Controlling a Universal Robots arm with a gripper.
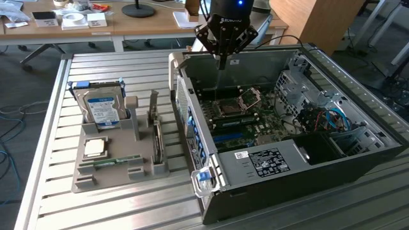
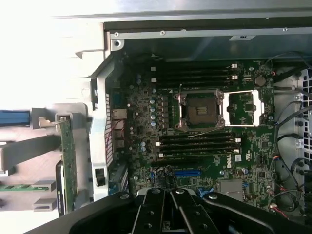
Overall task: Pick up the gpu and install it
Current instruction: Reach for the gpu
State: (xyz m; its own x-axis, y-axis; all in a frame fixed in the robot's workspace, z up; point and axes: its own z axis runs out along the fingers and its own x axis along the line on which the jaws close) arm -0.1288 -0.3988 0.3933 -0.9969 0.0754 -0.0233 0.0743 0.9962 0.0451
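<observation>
The gpu [image 1: 156, 136] is a thin card standing on edge in the grey holder [image 1: 118, 175] on the exterior view's left, beside the open computer case [image 1: 300, 172]. In the wrist view the gpu [image 2: 68, 161] appears edge-on as a narrow board just outside the case wall. My gripper [image 1: 221, 64] hangs above the far end of the open case, over the motherboard [image 1: 252, 122], well apart from the gpu. Its fingers [image 2: 163, 207] are shut together with nothing between them. The motherboard's empty CPU socket [image 2: 201, 109] lies under the wrist camera.
The holder also carries a blue-labelled hard drive [image 1: 102, 109], a CPU chip [image 1: 96, 147] and a green RAM stick [image 1: 118, 161]. The case's side walls, drive cage and cables [image 1: 329, 120] stand around the motherboard. A slatted metal table [image 1: 115, 206] bears everything; desks stand behind.
</observation>
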